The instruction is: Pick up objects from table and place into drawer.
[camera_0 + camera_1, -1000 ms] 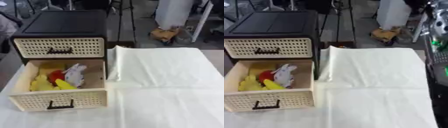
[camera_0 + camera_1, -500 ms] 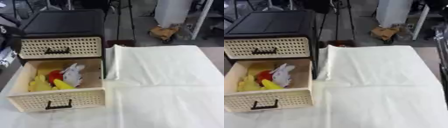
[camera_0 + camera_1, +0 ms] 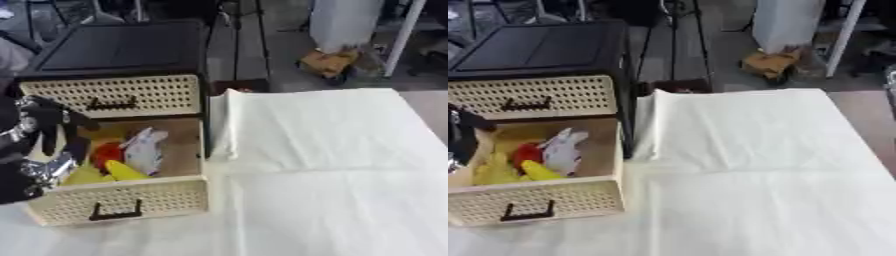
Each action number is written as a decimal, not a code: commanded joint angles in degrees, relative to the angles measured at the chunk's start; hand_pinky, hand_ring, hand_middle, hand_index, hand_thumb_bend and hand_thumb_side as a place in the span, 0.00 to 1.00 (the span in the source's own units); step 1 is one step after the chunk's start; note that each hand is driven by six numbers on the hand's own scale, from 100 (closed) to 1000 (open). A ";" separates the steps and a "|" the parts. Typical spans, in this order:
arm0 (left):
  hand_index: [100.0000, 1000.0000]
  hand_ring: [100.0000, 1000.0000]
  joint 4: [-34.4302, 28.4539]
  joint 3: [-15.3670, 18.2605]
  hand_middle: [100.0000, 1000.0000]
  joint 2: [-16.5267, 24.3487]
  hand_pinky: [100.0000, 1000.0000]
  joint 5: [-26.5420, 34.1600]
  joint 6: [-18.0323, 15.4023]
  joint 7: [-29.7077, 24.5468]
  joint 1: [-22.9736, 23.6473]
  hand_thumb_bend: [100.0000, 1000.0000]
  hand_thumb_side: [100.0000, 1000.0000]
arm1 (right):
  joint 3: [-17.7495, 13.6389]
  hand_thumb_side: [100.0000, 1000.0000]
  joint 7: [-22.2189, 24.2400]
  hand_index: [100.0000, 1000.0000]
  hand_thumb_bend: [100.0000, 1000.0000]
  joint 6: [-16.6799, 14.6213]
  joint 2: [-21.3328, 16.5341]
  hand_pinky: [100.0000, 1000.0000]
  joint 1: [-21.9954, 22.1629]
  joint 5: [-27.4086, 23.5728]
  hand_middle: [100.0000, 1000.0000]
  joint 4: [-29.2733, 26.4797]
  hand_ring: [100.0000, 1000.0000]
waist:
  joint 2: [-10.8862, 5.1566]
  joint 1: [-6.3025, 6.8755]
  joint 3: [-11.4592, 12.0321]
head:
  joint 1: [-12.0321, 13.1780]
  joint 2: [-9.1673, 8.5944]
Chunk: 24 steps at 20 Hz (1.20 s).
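**Observer:** What are you seeing on the bench (image 3: pixel 350 200)?

**Operator:** I'm looking down at a white cloth (image 3: pixel 332 150) with nothing on it that I can make out. At my left, the lower drawer (image 3: pixel 122 202) of the black cabinet (image 3: pixel 122 47) is standing pulled out. Inside I'm seeing the objects: something yellow (image 3: pixel 122 172), something red (image 3: pixel 107 152) and a pale packet (image 3: pixel 144 150) lying together against the left half of the drawer. The upper drawer (image 3: pixel 114 95) is sitting closed.

**Observer:** And the hands?

**Operator:** My left robot hand (image 3: pixel 54 131) is hanging at the drawer's left edge, fingers (image 3: pixel 48 137) straight and pointing nearly sideways, released, grasping nothing. I'm seeing just an edge of the right hand, at the far right of the right eye view.

**Observer:** So which step are you on?

**Operator:** I'm judging the placing as finished or nearly so: the things are lying in the drawer and the cloth is showing nothing left to collect.

**Observer:** Next move?

**Operator:** I'm thinking of closing the drawer, if that is wanted. That is calling for bringing the left robot hand clear of the drawer wall and round to the front panel with its dark handle (image 3: pixel 115 211), then pushing squarely so the drawer is sliding straight under the upper one.
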 commanded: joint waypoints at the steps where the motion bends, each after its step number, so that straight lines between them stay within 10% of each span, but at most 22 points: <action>1: 0.78 0.32 -0.75 -1.40 0.48 2.66 0.18 0.89 -0.18 -2.13 -0.42 0.00 1.00 | -0.32 0.89 -1.28 0.63 0.00 -0.51 -1.84 0.38 -0.27 -0.86 0.39 -0.90 0.47 | -0.89 0.17 -0.14 | 0.36 -0.50; 24: 0.93 0.20 -0.75 -9.91 0.58 2.30 0.00 -5.41 5.11 -16.84 3.30 0.00 1.00 | -1.00 0.89 -3.17 0.62 0.00 0.45 -0.53 0.37 0.83 -1.82 0.39 -0.90 0.46 | 0.11 -0.22 -0.90 | 1.50 -1.95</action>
